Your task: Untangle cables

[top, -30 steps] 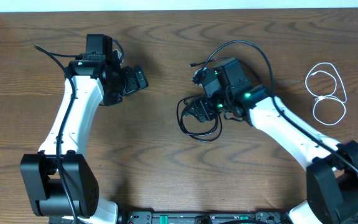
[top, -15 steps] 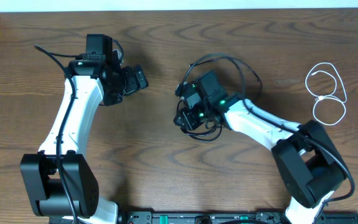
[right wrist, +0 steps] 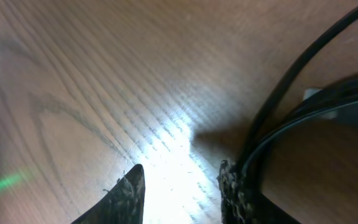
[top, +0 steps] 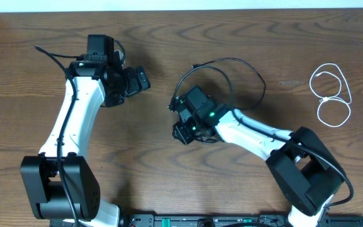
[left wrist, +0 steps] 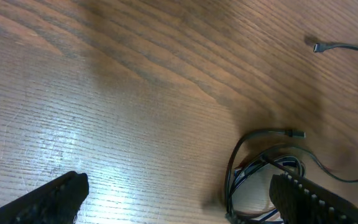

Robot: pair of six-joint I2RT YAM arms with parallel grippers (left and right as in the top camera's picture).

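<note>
Dragged leftward since a second ago, the right gripper [top: 180, 130] now sits left of mid-table. Its two fingers are narrowed to a slim gap showing only bare wood, with black strands lying against the outer side of one. Of the two cables, the thin black cable [top: 232, 60] arcs in a broad loop behind it, and the white cable [top: 325, 99] lies in two round loops far right. The left gripper [top: 140, 80] hovers fully spread and empty over the grained wooden table [top: 169, 38].
</note>
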